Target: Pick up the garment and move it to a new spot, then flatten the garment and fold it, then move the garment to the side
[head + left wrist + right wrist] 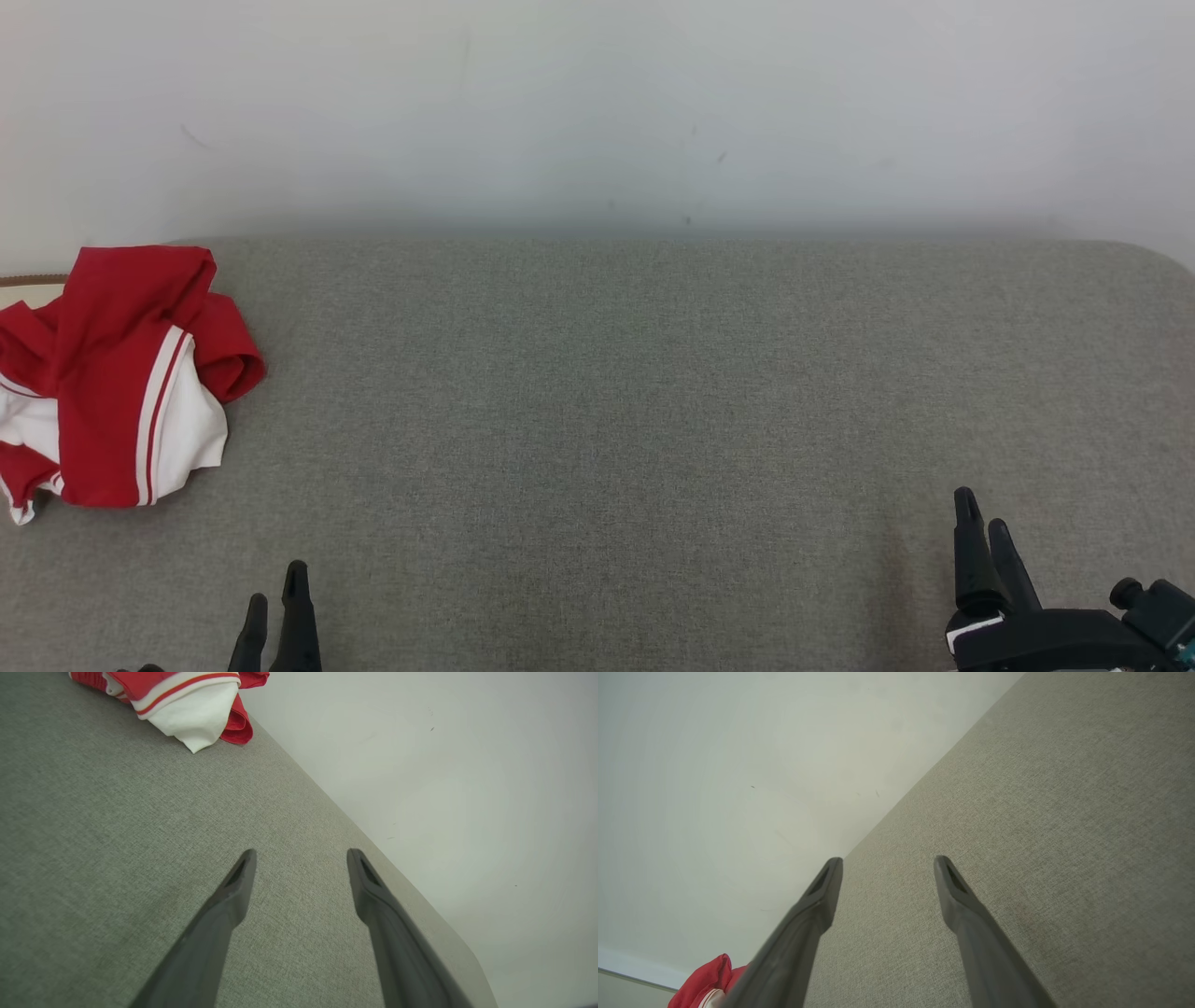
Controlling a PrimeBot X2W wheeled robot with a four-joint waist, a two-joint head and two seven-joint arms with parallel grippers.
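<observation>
Both grippers stand with their jaws spread wide and empty. The left gripper (277, 583), a pair of long dark tapered fingers, rises from the lower left of the head view, and the right gripper (982, 511), of the same make with a black wrist block behind it, sits at the lower right. Each hangs over the grey woven fabric-covered tabletop (653, 420), and in both wrist views plain grey cloth shows between the fingertips. The crumpled red-and-white cloth garment (112, 373) lies bunched in a heap at the far left of the tabletop, close to its back edge and partly cut off by the left border of the head view. Its red folds sit on top, and a white panel with red and white stripes faces the middle of the surface. The garment lies ahead of the left gripper and well apart from it, with bare grey weave between them, and far across the surface from the right gripper. A pale off-white wall (597, 112), marked with a few small dark specks, runs along the tabletop's back edge just behind the garment.
</observation>
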